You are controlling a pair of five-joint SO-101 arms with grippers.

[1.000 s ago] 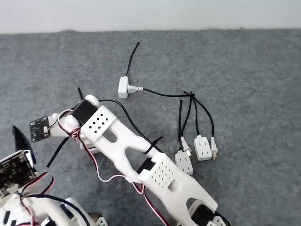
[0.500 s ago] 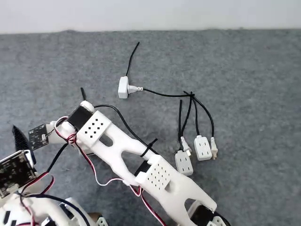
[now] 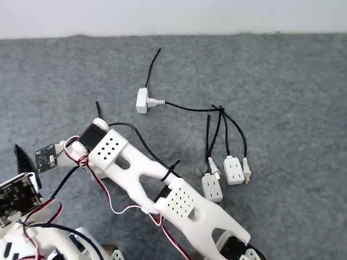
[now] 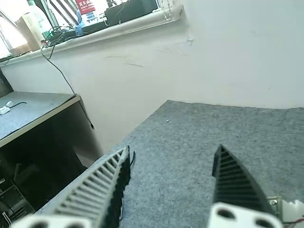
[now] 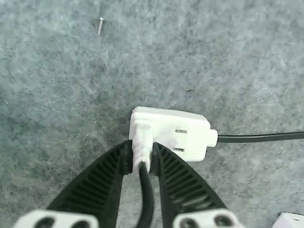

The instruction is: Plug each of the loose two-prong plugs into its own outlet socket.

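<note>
My right gripper [image 5: 141, 159] is shut on a white two-prong plug [image 5: 141, 142] with a black cord. The plug sits against the end of a white outlet socket [image 5: 178, 135] lying on the grey carpet. In the high view this arm [image 3: 141, 168] stretches to the left and covers that spot. Farther right lie two more white sockets [image 3: 211, 187] [image 3: 233, 169], with loose plugs [image 3: 214, 165] [image 3: 247, 173] beside them. Another socket [image 3: 142, 101] near the middle has a plug [image 3: 156, 102] in it. My left gripper [image 4: 173, 151] is open and holds nothing, raised at the table's left front.
Black cords [image 3: 219, 127] run between the sockets and cross near the middle right. A small nail [image 5: 100, 24] lies on the carpet beyond the held plug. The left wrist view faces a white wall [image 4: 228, 57] and the carpet's edge [image 4: 142, 128].
My right arm's wrist has shifted a little down and to the left in the high view. The sockets and plugs on the right have not moved.
</note>
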